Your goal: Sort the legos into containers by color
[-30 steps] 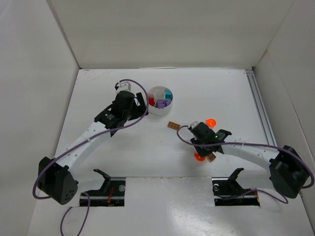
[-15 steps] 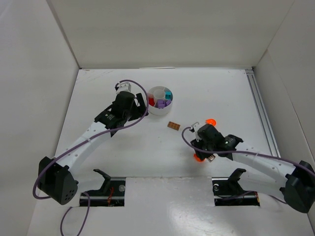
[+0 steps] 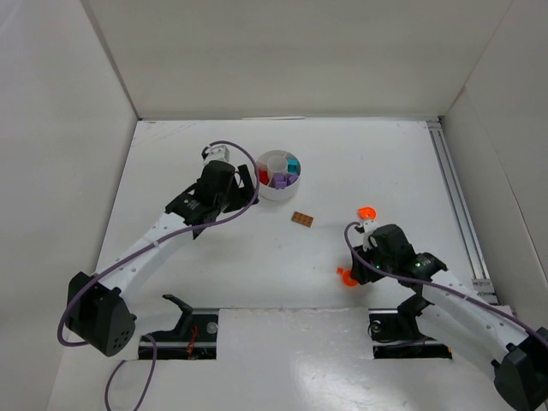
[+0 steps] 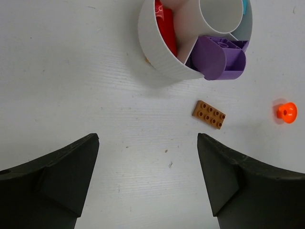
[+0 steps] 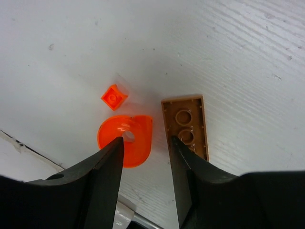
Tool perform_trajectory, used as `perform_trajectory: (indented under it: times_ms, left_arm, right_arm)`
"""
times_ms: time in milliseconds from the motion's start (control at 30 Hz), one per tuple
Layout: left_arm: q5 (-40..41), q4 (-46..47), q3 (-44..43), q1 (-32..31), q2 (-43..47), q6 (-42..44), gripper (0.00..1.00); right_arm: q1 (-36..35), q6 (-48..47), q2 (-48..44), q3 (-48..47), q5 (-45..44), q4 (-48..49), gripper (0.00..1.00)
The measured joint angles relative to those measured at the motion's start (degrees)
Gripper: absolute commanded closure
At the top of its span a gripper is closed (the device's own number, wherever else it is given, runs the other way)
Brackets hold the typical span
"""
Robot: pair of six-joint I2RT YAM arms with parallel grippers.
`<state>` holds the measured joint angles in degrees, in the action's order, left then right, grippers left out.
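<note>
The white dish holds red, purple and teal legos in its containers. My left gripper hangs open just left of the dish, with bare table between its fingers. A brown brick lies below the dish. My right gripper is open low over the near table. One fingertip overlaps an orange rounded piece, the other an upturned brown plate. Neither is clamped. A small orange square lies just beyond them.
Another orange round piece sits to the right of the brown brick. The table's near edge with a dark slot runs close beside the right gripper's fingers. White walls enclose the table on three sides.
The right arm has drawn back toward the near right and its jaws have spread wider. The left arm has not moved.
</note>
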<state>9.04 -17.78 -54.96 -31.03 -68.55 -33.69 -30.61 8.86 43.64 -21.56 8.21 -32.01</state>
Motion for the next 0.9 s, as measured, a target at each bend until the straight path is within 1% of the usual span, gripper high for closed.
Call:
perform_trajectory:
  times_ms: [133,267,567,767,900]
  left_arm:
    - [-0.07,0.02,0.0,0.0,-0.24,0.24,0.19]
    - [-0.15,0.02,0.0,0.0,-0.68,0.24,0.19]
    - [-0.72,0.44,0.2,0.0,-0.81,0.26,0.19]
    - [-1.16,0.5,0.22,0.0,-0.81,0.52,0.19]
    - [-1.55,1.01,0.22,0.0,-0.81,0.68,0.19]
  right_arm:
    - [1.62,-0.04,-0.7,1.16,2.67,2.05,0.53]
    - [2.05,-0.59,-0.81,1.09,3.93,2.03,0.55]
    - [2.05,-1.31,-7.06,-0.76,3.67,-4.63,0.55]
    - [2.05,-0.13,-8.7,-0.74,4.37,-9.25,0.55]
    - [2.05,1.33,-11.15,1.01,5.66,-9.86,0.55]
